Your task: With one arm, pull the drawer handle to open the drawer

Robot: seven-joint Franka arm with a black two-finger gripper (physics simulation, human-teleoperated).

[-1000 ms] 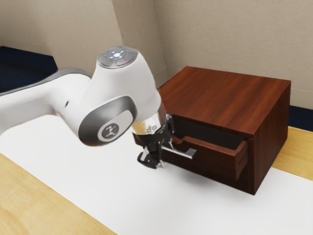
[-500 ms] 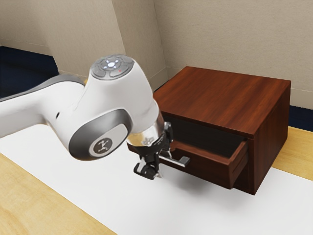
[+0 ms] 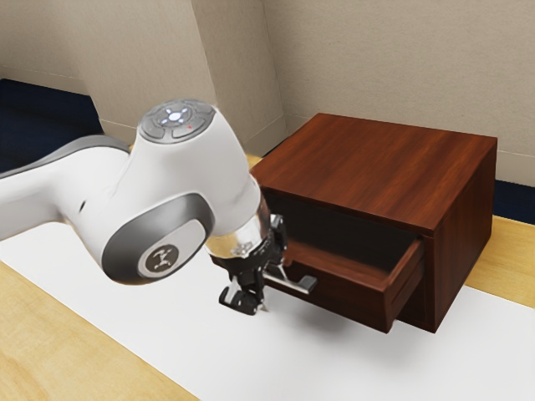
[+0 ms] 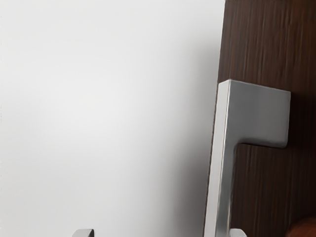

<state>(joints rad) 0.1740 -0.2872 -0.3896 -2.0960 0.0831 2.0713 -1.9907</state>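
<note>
A dark wooden cabinet [image 3: 384, 167] stands on the table at the exterior view's right. Its single drawer [image 3: 351, 288] is partly pulled out, with a dark gap above the drawer front. A silver bar handle [image 3: 297, 283] sticks out of that front. My gripper [image 3: 249, 288] hangs at the handle's end nearer the arm, partly hidden by the white wrist. In the wrist view the handle [image 4: 222, 163] runs along the drawer front [image 4: 266, 59], close beside one fingertip [image 4: 237, 232]; the other fingertip [image 4: 84, 232] stands far off over the white mat. The fingers are open around the bar.
The cabinet rests on a white mat [image 3: 251, 351] laid over a light wooden table [image 3: 50, 351]. Beige walls [image 3: 376, 58] rise behind it. My bulky white arm [image 3: 167, 209] covers the drawer's end nearer the exterior view's left.
The drawer has slid further out of the cabinet toward the exterior view's left. My hand and arm have drawn back the same way with the handle.
</note>
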